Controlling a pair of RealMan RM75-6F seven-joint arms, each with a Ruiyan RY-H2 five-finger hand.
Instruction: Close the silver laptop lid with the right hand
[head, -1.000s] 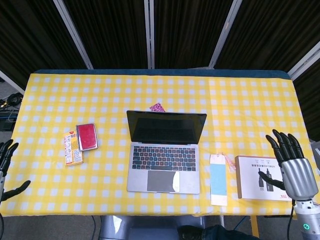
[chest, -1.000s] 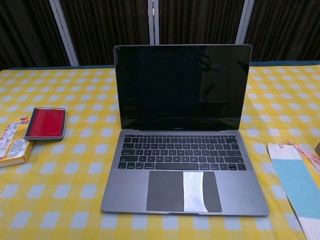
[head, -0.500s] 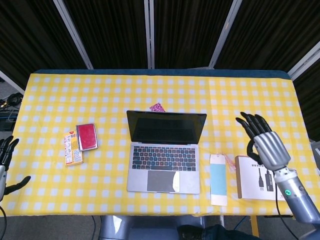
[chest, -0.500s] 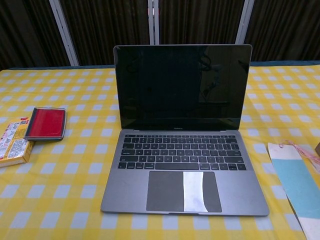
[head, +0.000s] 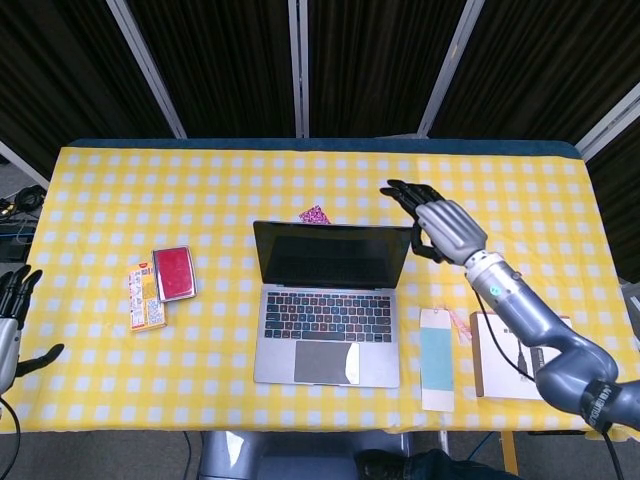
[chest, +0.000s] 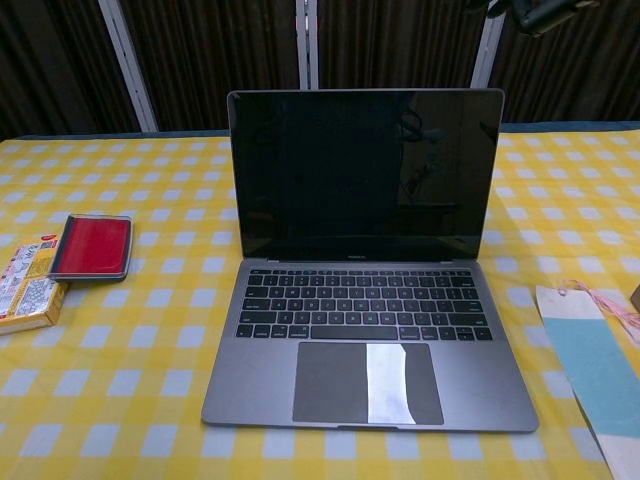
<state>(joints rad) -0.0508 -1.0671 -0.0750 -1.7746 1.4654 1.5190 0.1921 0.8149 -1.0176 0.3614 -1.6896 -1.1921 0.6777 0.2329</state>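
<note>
The silver laptop (head: 330, 305) (chest: 368, 270) stands open in the middle of the table, its dark screen upright. My right hand (head: 438, 224) hovers just right of and behind the lid's top right corner, fingers half closed, holding nothing; whether it touches the lid cannot be told. In the chest view only a bit of that hand (chest: 540, 12) shows at the top right edge. My left hand (head: 12, 325) hangs at the table's left edge, fingers apart and empty.
A red case (head: 173, 271) lies on a yellow packet (head: 146, 297) left of the laptop. A blue-and-white card (head: 437, 357) and a brown box (head: 512, 355) lie to its right. A small pink wrapper (head: 315, 214) sits behind the lid.
My right hand has swung from the front right of the table, over the brown box, up and left to the lid's top right corner. The laptop has not moved.
</note>
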